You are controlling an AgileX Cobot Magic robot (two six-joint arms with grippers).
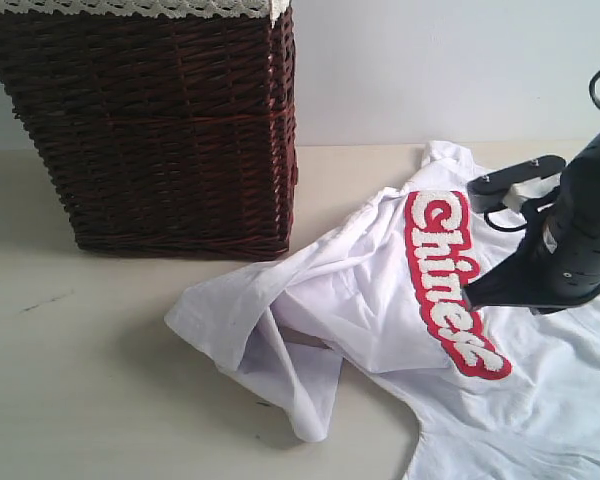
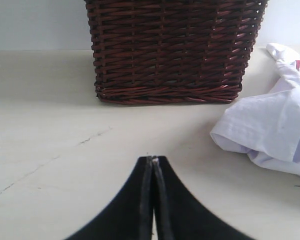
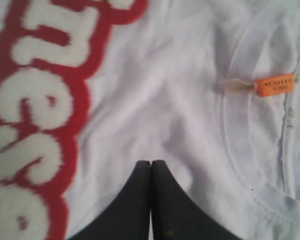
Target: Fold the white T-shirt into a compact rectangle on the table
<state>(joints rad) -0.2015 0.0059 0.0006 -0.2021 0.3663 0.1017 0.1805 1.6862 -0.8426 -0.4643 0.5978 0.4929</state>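
The white T-shirt [image 1: 365, 300] lies crumpled on the table [image 1: 80, 390] at the right, with its red-outlined lettering [image 1: 448, 275] facing up and one sleeve bunched toward the left. My right gripper [image 1: 470, 292] hangs over the shirt beside the lettering, shut, with no cloth between its jaws. In the right wrist view, that gripper [image 3: 151, 162] points at plain fabric between the lettering [image 3: 35, 115] and the collar with its orange tag [image 3: 274, 84]. My left gripper [image 2: 153, 159] is shut over bare table [image 2: 65, 150], apart from the shirt's edge [image 2: 270, 130].
A dark wicker basket [image 1: 150, 130] with a white lace liner stands at the back left, close to the shirt's bunched sleeve. It fills the far side of the left wrist view [image 2: 170, 50]. A pale wall rises behind the table.
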